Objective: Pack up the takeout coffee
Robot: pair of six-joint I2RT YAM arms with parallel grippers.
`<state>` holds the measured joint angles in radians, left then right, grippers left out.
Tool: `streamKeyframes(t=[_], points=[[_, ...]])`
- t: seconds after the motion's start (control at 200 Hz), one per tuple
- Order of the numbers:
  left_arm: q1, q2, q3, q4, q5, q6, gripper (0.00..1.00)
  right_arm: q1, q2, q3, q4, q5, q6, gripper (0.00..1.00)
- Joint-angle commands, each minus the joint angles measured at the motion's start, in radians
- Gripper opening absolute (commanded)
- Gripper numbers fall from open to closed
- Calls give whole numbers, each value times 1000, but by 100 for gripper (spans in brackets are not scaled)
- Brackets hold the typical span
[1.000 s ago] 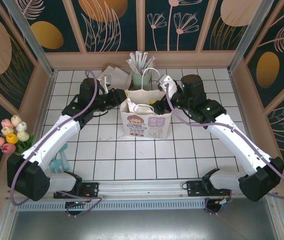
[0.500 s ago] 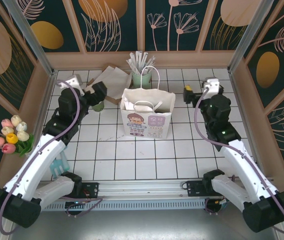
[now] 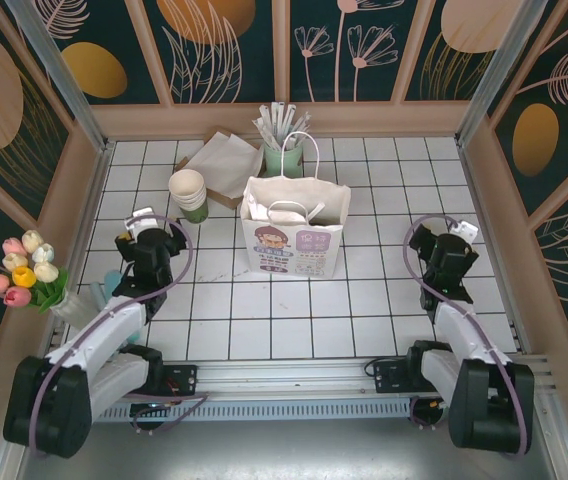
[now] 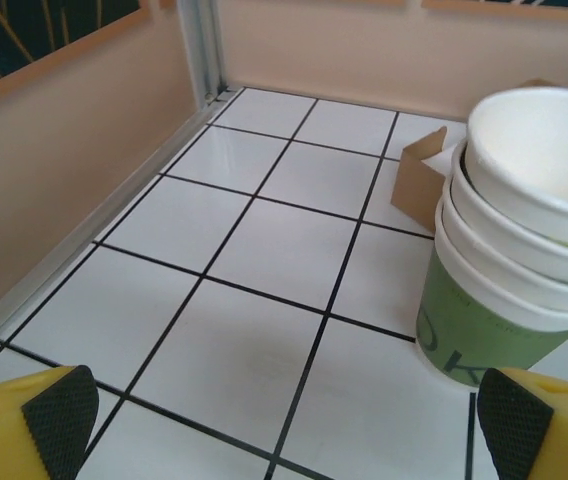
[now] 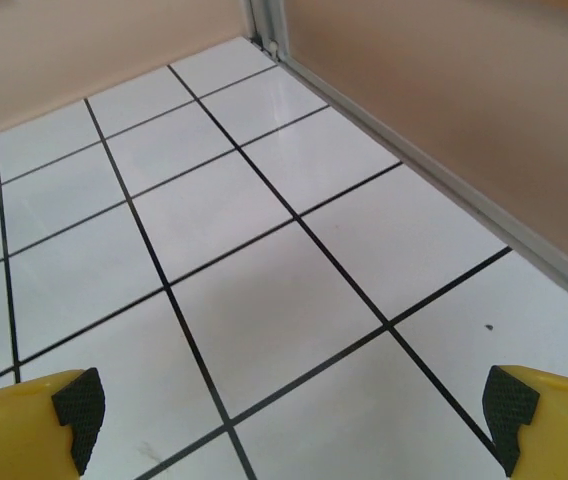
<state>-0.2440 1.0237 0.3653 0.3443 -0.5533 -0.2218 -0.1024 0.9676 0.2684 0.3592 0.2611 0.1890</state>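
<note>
The takeout coffee is hidden. A white paper bag (image 3: 294,232) with a printed front stands upright and open at mid-table. My left gripper (image 3: 149,225) is folded back low at the left, well away from the bag. It is open, its yellow fingers (image 4: 34,420) spread wide over bare tile, with nothing between them (image 4: 289,440). My right gripper (image 3: 434,238) is drawn back at the right, likewise open and empty over the tiles (image 5: 294,420).
A stack of lidless white and green cups (image 3: 188,192) (image 4: 524,260) stands just ahead and right of my left gripper. Behind the bag are a mint holder of white sticks (image 3: 284,150) and a brown paper sheet (image 3: 226,160). Tulips (image 3: 24,270) sit at the left wall.
Both arms have pulled back from the bag's mouth to the near side of the table. The left gripper has opened wide, and the right opened a little more.
</note>
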Motion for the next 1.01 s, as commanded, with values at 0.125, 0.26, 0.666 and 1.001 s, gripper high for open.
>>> streamKeyframes(t=[0.125, 0.26, 0.666, 1.001], points=[[171, 190, -81, 376, 303, 106, 99, -93, 162, -53, 304, -313, -46, 99], [214, 287, -45, 438, 483, 175, 99, -97, 297, 8, 374, -439, -77, 99], [287, 430, -105, 831, 650, 159, 99, -31, 533, 82, 655, -460, -115, 99], [283, 495, -139, 947, 538, 131, 99, 63, 572, -33, 882, -275, -164, 99]])
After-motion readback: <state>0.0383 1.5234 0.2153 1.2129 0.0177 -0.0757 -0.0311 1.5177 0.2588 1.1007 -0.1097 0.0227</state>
